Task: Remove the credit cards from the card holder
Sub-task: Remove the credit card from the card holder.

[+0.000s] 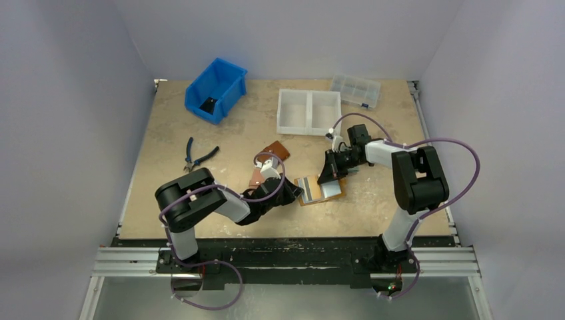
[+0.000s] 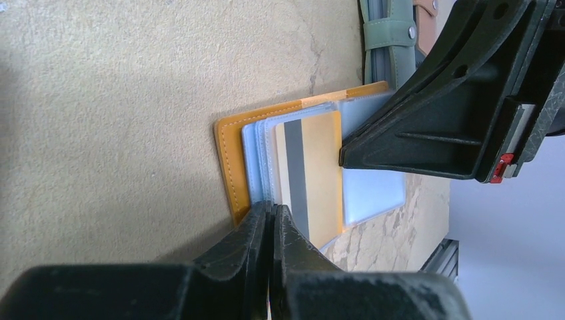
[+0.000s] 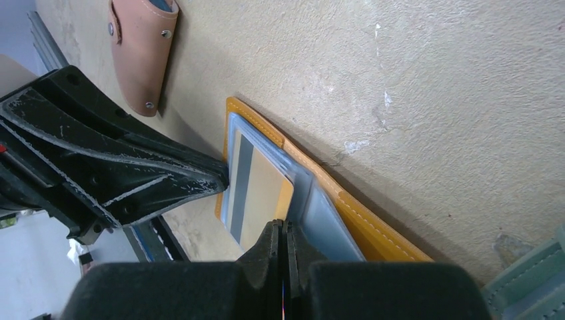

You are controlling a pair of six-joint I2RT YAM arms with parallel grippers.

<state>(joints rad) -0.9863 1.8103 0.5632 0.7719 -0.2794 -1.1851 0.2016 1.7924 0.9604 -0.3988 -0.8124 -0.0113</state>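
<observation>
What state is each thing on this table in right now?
card holder: open, lying flat, sleeves up.
credit card: stripe up among the sleeves, one edge pinched.
right gripper: shut on the credit card's edge.
left gripper: shut, tips on the card holder's sleeves.
pliers: lying flat, handles apart.
clear box: lid closed.
blue bin: open-topped, something dark inside.

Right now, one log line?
left gripper: shut, at holder edge | right gripper: shut on card edge | card: lying on open holder
</observation>
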